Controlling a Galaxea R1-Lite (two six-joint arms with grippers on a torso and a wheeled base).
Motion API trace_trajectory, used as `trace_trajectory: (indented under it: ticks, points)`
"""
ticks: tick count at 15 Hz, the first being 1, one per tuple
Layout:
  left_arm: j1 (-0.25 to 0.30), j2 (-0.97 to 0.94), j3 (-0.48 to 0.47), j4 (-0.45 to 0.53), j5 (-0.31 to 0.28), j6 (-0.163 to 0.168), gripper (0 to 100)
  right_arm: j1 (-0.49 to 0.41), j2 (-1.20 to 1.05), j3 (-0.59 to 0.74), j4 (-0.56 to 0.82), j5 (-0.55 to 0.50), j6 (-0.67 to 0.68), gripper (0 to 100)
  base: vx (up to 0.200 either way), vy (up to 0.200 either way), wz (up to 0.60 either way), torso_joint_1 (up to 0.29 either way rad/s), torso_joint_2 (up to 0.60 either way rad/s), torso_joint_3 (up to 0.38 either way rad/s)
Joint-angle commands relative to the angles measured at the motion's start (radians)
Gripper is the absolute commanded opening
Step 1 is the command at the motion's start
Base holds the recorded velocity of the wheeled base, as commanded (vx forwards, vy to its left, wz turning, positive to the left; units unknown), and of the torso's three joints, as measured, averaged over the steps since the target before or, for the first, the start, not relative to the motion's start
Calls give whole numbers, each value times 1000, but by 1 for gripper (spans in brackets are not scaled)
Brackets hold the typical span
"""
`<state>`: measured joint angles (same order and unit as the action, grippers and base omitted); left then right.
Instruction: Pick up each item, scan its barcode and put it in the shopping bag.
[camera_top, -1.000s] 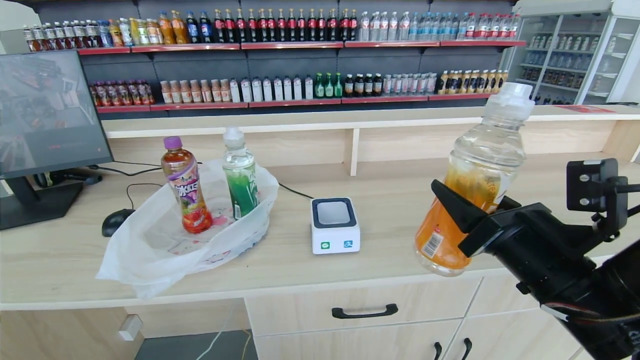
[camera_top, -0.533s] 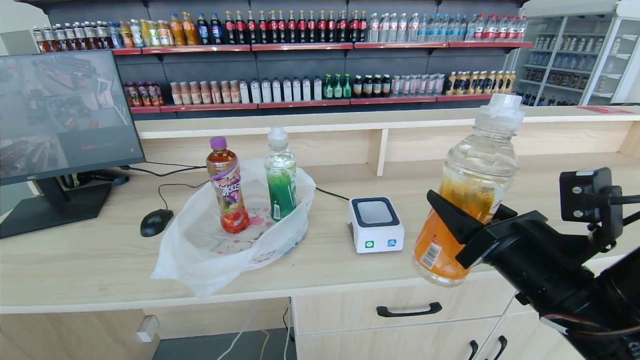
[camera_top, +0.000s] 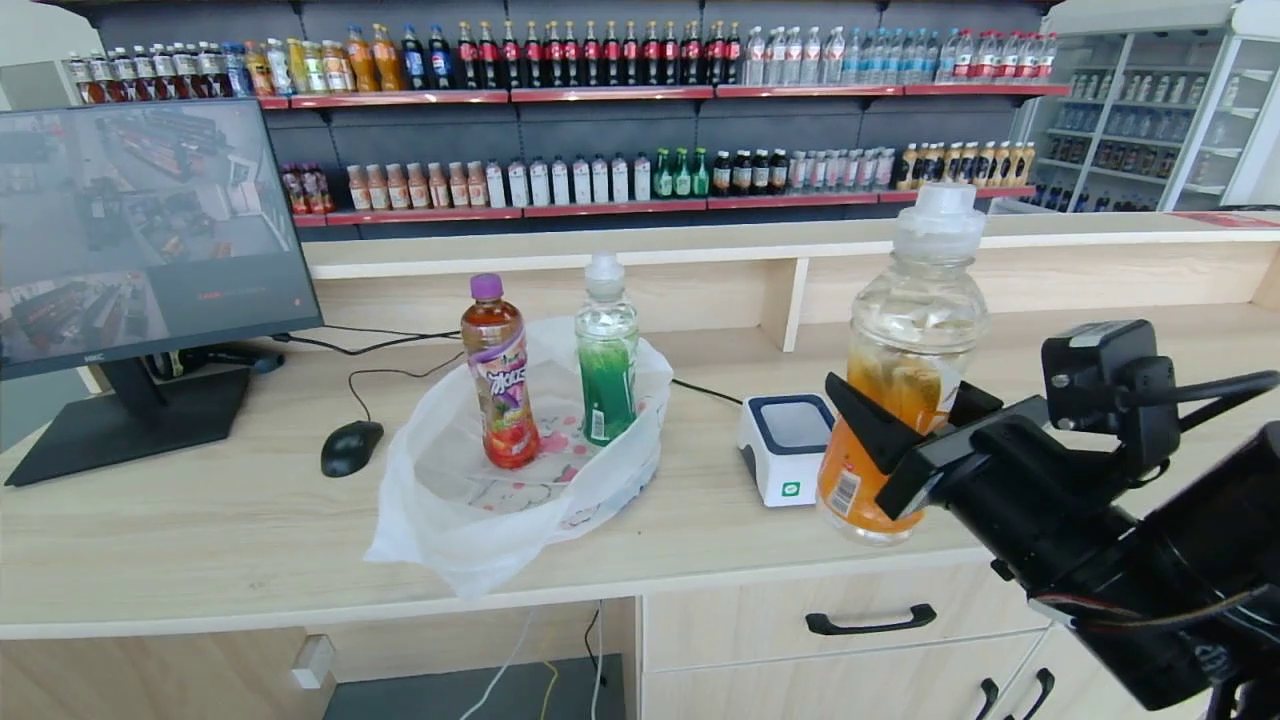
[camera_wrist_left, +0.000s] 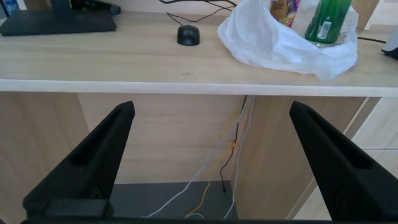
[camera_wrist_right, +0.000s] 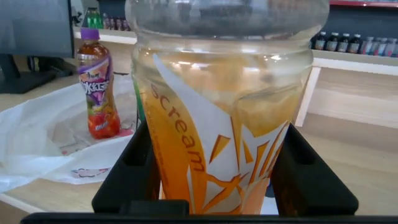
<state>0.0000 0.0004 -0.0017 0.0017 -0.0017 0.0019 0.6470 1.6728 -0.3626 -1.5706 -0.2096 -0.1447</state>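
Observation:
My right gripper (camera_top: 900, 445) is shut on an orange juice bottle (camera_top: 897, 400) with a white cap, held nearly upright just right of the white barcode scanner (camera_top: 785, 447). In the right wrist view its black fingers (camera_wrist_right: 134, 168) clasp the orange bottle (camera_wrist_right: 224, 124) low on the label. A white shopping bag (camera_top: 470, 510) lies open on the counter with a purple-capped red bottle (camera_top: 500, 385) and a green bottle (camera_top: 606, 365) standing in it. My left gripper (camera_wrist_left: 211, 162) is open below the counter's front edge, with the bag (camera_wrist_left: 280, 43) above it.
A monitor (camera_top: 140, 230) and a black mouse (camera_top: 351, 447) sit on the counter's left part, with cables behind the bag. Drawers with black handles (camera_top: 868, 622) are under the counter. Shelves of drinks line the back wall.
The head camera has swung left, shifting the whole scene right. My right gripper has carried the orange bottle left, closer to the scanner, and tipped it more upright.

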Motion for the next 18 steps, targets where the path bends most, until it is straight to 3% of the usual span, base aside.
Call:
trace_trajectory:
  ticks: [1, 4, 7, 11, 18]
  points:
    - [0, 0, 2, 0, 0, 0, 100, -23, 41, -35, 0, 24, -47, 0, 0, 0, 0, 0, 0, 0]
    - [0, 0, 0, 0, 0, 0, 100, -70, 117, -151, 0, 223, -345, 0, 0, 0, 0, 0, 0, 0]
    - [0, 0, 2, 0, 0, 0, 100, -116, 194, -291, 0, 363, -513, 0, 0, 0, 0, 0, 0, 0]
    - [0, 0, 2, 0, 0, 0, 100, -158, 297, -340, 0, 493, -639, 0, 0, 0, 0, 0, 0, 0]
    - [0, 0, 0, 0, 0, 0, 100, -264, 383, -421, 0, 723, -711, 0, 0, 0, 0, 0, 0, 0]
